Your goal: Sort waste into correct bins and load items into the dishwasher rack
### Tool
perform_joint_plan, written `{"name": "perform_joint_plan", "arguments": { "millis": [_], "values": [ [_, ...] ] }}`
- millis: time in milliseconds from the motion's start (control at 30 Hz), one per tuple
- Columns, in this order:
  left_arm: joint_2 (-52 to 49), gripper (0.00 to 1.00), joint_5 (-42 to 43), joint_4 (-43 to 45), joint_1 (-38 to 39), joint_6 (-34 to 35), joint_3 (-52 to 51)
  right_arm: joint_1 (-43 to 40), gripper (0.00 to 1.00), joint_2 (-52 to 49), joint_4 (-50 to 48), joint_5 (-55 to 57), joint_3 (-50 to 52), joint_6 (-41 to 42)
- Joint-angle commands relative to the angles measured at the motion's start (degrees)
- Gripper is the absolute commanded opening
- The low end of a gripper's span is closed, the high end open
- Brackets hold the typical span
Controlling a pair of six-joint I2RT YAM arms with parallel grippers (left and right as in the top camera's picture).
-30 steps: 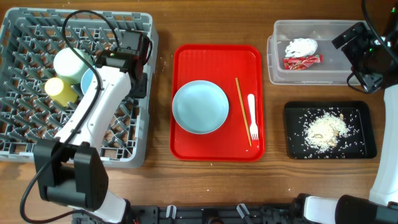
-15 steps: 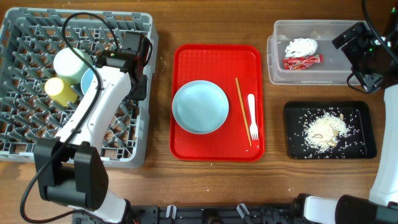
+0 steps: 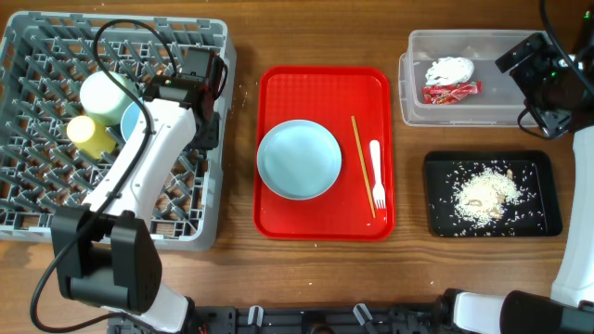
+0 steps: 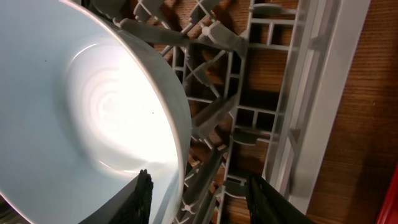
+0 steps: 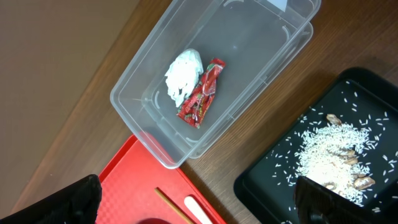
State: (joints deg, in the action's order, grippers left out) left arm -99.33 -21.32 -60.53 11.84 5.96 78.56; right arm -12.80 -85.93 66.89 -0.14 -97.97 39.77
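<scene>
Left pincer (image 4: 199,180) astride one blue bowl (image 4: 93,112)

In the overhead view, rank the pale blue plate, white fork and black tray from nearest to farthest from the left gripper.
From the left gripper, over the rack's right side:
1. pale blue plate, left on the red tray.
2. white fork, on that tray's right side.
3. black tray, far right.

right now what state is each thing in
pale blue bowl, on edge in dishwasher rack
light green bowl, in rack
yellow cup, in rack
plate, flat on red tray
chopsticks, on red tray
fork, on red tray
napkin, in clear tub
wrapper, in clear tub
rice scraps, on black tray
left gripper, open, astride blue bowl's rim
right gripper, open, empty
</scene>
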Motion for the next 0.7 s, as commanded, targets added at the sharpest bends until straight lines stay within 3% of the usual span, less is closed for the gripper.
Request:
{"name": "perform_joint_plan", "arguments": {
  "millis": [0,333,667],
  "values": [
    [-0.57,0.48,-2.08,0.48,-0.13,-1.51,-0.68,0.02,1.00,-0.37,0.00,0.07,0.11,-0.61],
    [-0.59,0.40,-3.15,0.46,-0.13,-2.25,-0.68,0.02,1.00,-0.37,0.00,0.07,0.11,-0.63],
    [-0.61,0.41,-3.28,2.34,-0.13,-6.86,-0.68,0.02,1.00,-0.37,0.00,0.09,0.11,-0.63]
  ]
}}
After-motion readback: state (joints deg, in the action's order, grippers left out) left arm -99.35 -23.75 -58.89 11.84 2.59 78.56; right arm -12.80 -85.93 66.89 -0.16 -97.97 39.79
